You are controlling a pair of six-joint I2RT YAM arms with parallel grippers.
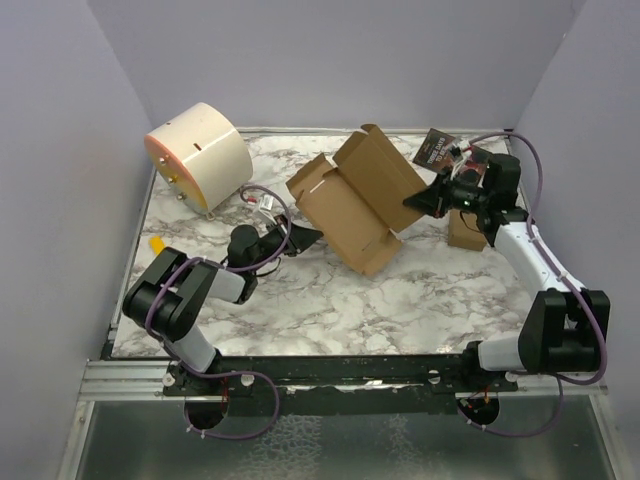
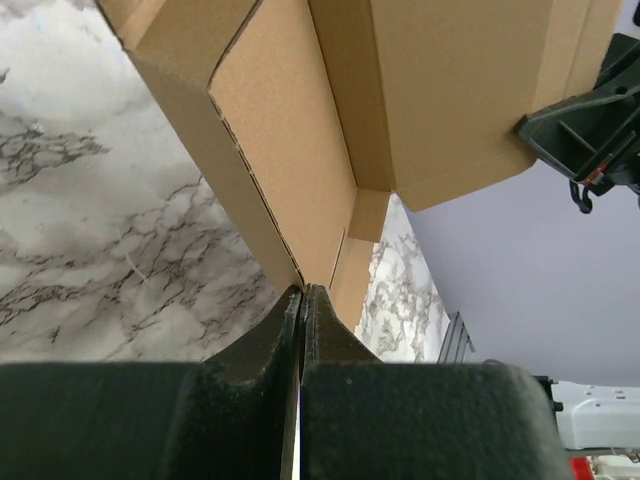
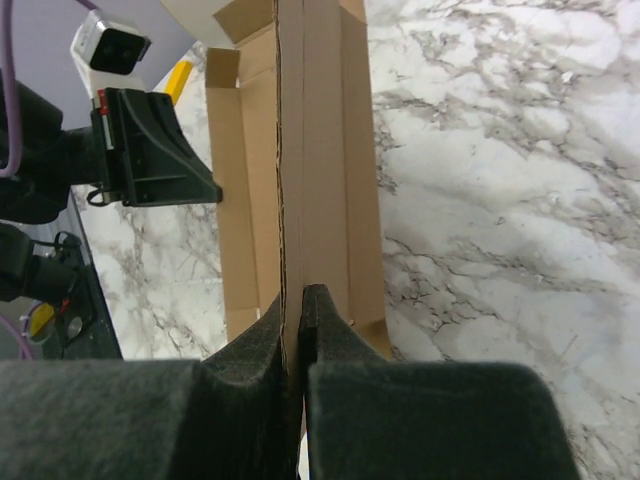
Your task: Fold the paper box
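1. The paper box [image 1: 355,200], a plain brown die-cut cardboard mailer with flaps and slots, is held up at a tilt above the middle of the white-and-grey marbled surface [image 1: 300,300], a bit toward 12 o'clock. It's only half formed. One long side wall is folded up, and the big panel at its 1 o'clock end is tipped up.

2. The right gripper [image 1: 412,203] comes in from 3 o'clock. Its wrist view shows the jaws closed tight, with a cardboard edge running straight into the slit between them [image 3: 298,295]. My read is that this pinch is what's propping the raised panel up, ready to be swung over.

3. The left gripper [image 1: 312,237] reaches in from 8 o'clock with its jaws shut too, tips right at the edge of the box's side wall [image 2: 302,292]. I can't tell whether it's pinching a sliver of card or just butting against it. Either way it looks like the anchor, so the sheet can't swing away while the other side gets folded.

4. I'd call this early to middle of the job, since most flaps are open and nothing is tucked.

5. Bystanders sit out at the rim, which leaves folding room:
   - A cream cylinder with an orange face [image 1: 200,155] at 10 o'clock.
   - A dark printed booklet [image 1: 437,150] at 1 o'clock.
   - A smaller brown cardboard box [image 1: 465,232] at 3 o'clock, just beside the right arm.
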